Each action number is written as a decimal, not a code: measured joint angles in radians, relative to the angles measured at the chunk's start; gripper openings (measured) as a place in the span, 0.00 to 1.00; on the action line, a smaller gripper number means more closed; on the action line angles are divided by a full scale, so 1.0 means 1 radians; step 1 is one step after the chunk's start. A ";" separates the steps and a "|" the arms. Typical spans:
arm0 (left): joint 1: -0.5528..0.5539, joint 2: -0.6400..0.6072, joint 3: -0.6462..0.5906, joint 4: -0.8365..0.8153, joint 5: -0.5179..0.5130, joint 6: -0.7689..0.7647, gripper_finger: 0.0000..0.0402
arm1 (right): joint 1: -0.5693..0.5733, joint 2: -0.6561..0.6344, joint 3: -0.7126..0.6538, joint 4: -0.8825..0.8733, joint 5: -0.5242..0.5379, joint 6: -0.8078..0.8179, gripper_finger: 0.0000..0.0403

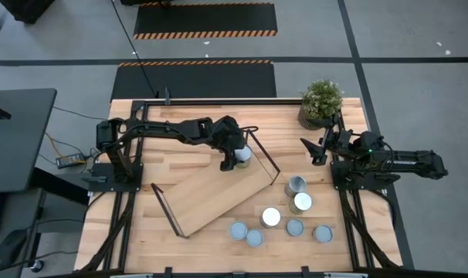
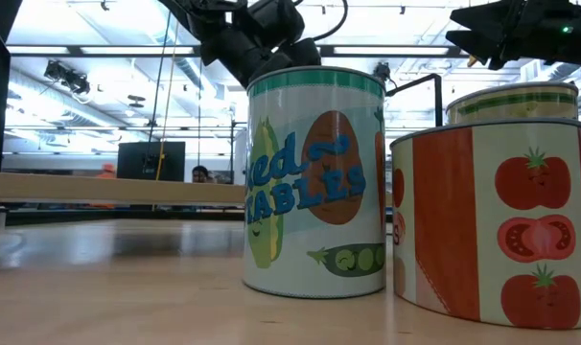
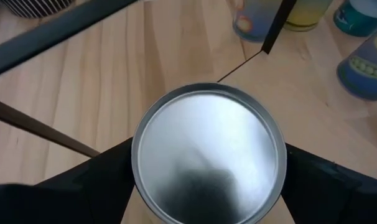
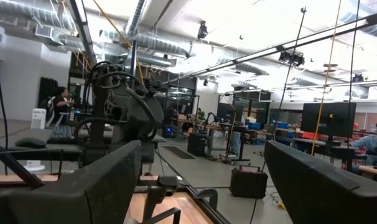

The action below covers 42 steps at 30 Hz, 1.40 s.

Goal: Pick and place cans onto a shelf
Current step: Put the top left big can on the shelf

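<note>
Bright, even overhead light; ceiling strips (image 4: pixel 251 56) flare white in the room behind. The can top (image 3: pixel 207 155) gleams with a dark reflection. Nearest cans (image 2: pixel 314 182) loom large; the background is soft.

— How many cans (image 1: pixel 271 217) are counted from above?
— Eight are counted, all with round metal tops.
— And shelves?
— One shelf (image 1: pixel 211 191) is seen, a single light-wood board. Two black wire frames are counted on it, one (image 1: pixel 262 157) at each short end.
— How many plants are found?
— One potted plant (image 1: pixel 321 100) is counted.
— And arms?
— Two are counted: a left arm (image 1: pixel 172 127) and a right arm (image 1: pixel 396 160).
</note>
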 joint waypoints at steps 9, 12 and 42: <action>-0.005 0.000 0.000 0.001 0.000 -0.020 0.88 | 0.000 0.000 0.000 -0.001 0.000 0.000 0.87; -0.006 0.000 0.006 -0.006 0.000 -0.021 0.88 | 0.000 0.000 0.000 -0.001 0.000 0.000 0.87; -0.050 0.000 0.014 -0.004 -0.088 -0.080 0.88 | 0.000 0.000 0.000 0.001 0.000 0.000 0.87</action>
